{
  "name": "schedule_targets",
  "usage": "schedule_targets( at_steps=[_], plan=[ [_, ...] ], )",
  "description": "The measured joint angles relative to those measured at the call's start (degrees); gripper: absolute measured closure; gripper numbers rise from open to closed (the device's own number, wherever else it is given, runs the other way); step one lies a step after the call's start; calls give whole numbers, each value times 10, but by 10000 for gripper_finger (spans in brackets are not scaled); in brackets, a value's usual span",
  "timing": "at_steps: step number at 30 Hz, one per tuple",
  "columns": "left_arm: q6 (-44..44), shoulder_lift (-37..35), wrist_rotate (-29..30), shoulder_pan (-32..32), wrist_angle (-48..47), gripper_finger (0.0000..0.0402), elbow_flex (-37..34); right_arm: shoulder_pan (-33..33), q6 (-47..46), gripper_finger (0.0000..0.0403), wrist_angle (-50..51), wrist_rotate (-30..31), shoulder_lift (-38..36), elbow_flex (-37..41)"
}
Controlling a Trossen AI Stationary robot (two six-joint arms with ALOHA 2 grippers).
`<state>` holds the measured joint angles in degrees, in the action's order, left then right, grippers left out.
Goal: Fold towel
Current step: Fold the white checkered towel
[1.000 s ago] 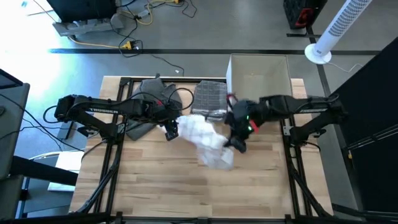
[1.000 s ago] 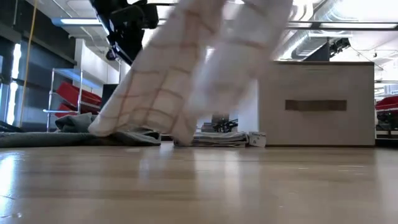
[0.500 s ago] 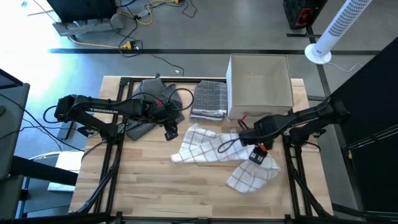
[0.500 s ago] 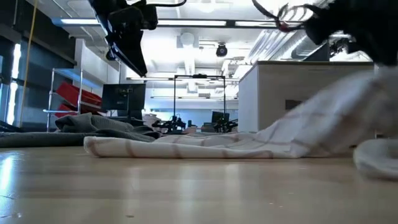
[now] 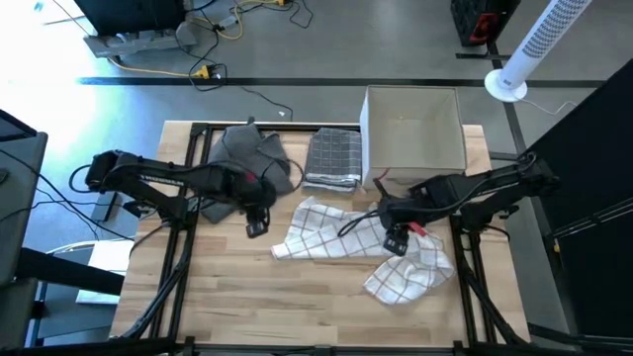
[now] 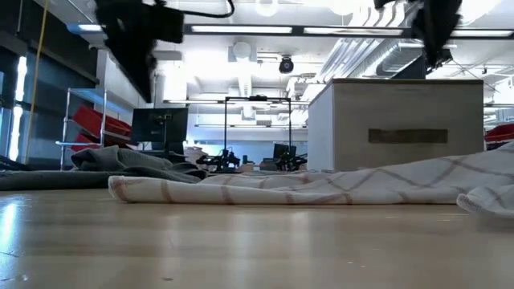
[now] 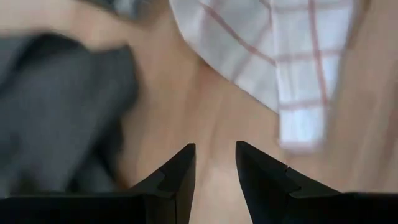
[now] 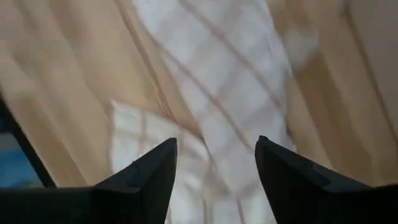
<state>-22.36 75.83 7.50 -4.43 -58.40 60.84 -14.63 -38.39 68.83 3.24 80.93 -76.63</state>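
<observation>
The checked towel (image 5: 356, 247) lies crumpled on the wooden table (image 5: 237, 297), spread in front of the beige box (image 5: 413, 124) and trailing away from the box toward the table's near right part, where one end is bunched and doubled over itself. The right gripper (image 5: 397, 240) hangs above the towel, just in front of the box, with its fingers spread and nothing between them; the wrist view shows only checked cloth below the gap. The left gripper (image 5: 257, 226) hovers over bare wood well to the left of the box, between the towel's left edge and the dark grey cloth (image 5: 242, 163), its fingers parted only narrowly and empty. The main risk is that the towel is not flat: a pinch taken on the bunched end would likely catch two layers at once, so the fold would come out skewed or lumpy. The left gripper sits close to the grey cloth, and a descent a little off could snag that instead of the towel's edge. The folded grey-checked towel (image 5: 332, 158) beside the box, and the box itself, stand near enough that a wide sweep of the right arm could knock them
</observation>
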Motion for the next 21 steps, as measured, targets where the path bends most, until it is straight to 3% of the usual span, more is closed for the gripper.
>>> schedule_targets(
  at_steps=[5,13,21],
  plan=[
    [-89,-20,18,-68,-64,316,0,7,107,204,-162,30,3,-2],
    [-189,-94,24,-152,-63,351,0,76,253,204,-302,-12,43,-3],
    [-324,-136,59,-220,-63,371,0,116,367,204,-508,-124,169,-3]
  ],
)
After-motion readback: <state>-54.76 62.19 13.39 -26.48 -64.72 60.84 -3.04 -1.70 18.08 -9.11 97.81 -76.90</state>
